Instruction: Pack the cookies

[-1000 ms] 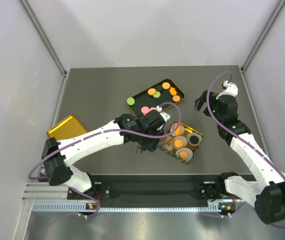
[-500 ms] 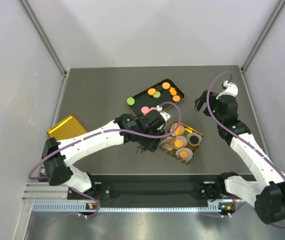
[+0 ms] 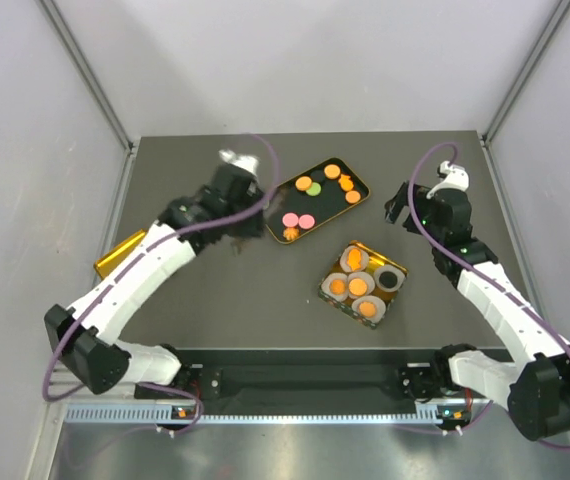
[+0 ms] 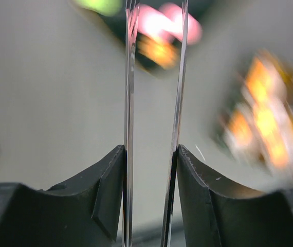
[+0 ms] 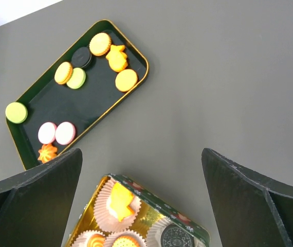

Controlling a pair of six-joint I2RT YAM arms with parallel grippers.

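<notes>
Left gripper (image 4: 156,31): blades half-parted, empty, beside the tray's (image 5: 92,98) left end.
Right gripper (image 5: 141,154): spread wide, empty.
Cookies (image 5: 126,80): loose in far tray, some in near tin (image 5: 159,206).
Risk: my wrist view is blurred; I could knock neighbouring cookies.

Beyond the right fingers (image 5: 33,190): one dark gold-rimmed rectangular tray (image 5: 97,100).
On it: five orange cookies (image 5: 126,80), two green round cookies (image 5: 16,112), two pink round cookies (image 5: 65,133), one black round cookie (image 5: 82,56).
Between those fingers: one gold metal tin (image 5: 185,217) with five white pleated paper cups (image 5: 101,205).
One flat gold rectangular lid (image 3: 115,262).
</notes>
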